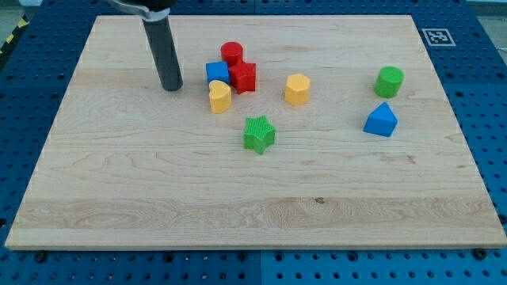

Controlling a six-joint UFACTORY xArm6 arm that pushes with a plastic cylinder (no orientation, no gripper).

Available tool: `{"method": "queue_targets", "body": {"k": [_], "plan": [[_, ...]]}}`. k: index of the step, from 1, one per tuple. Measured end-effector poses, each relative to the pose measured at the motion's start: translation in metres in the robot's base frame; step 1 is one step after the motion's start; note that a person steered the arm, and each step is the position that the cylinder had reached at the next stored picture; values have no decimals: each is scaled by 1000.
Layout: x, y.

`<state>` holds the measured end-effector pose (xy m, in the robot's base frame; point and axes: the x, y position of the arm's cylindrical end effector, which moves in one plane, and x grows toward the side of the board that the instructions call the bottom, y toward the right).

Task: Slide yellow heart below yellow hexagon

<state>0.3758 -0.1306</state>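
The yellow heart point(219, 96) lies left of centre on the wooden board point(158, 182), touching the blue block point(216, 73) above it. The yellow hexagon point(297, 89) sits to the heart's right, apart from it, at about the same height. My tip point(171, 87) rests on the board left of the heart and the blue block, with a gap of roughly a block's width to them.
A red cylinder point(231, 53) and a red block point(243, 77) cluster with the blue block. A green star point(258, 134) lies below, between heart and hexagon. A green cylinder point(389, 81) and blue triangle point(381, 120) sit at the right.
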Motion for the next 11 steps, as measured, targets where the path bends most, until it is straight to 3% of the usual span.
{"method": "queue_targets", "body": {"k": [1,4,6,9,11], "plan": [[1,6],[32,108],[55,121],[51,182],[13,191]]}}
